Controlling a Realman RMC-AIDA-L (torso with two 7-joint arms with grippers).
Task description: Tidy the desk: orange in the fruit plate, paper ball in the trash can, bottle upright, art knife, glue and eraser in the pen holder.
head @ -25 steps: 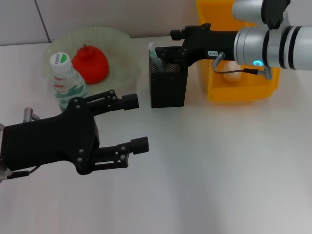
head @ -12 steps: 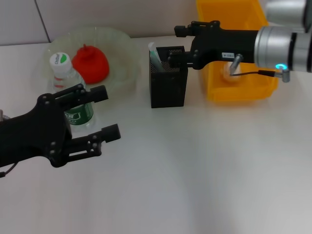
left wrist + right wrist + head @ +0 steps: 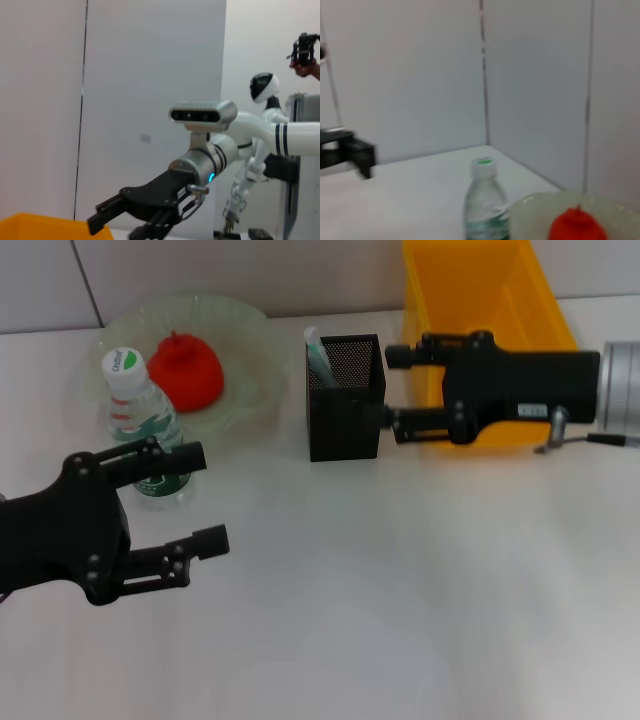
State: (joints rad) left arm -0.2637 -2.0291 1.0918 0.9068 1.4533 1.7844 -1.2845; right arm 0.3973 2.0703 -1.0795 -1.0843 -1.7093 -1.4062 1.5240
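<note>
The left gripper [image 3: 200, 498] hangs open just beside the upright clear plastic bottle [image 3: 140, 426]; the right gripper [image 3: 396, 388], open too, is beside the black mesh pen holder [image 3: 344, 410].

The clear bottle [image 3: 142, 430] with its white-and-green cap stood upright just beyond the left gripper's fingers [image 3: 184, 457]. The red-orange fruit [image 3: 187, 370] lay in the pale translucent plate [image 3: 250, 350] farther past them. The black mesh pen holder [image 3: 345, 398], a pale stick leaning inside, stood just beside the right gripper's fingertips [image 3: 398, 423]. The yellow bin [image 3: 440, 280] sat behind those fingers.
</note>
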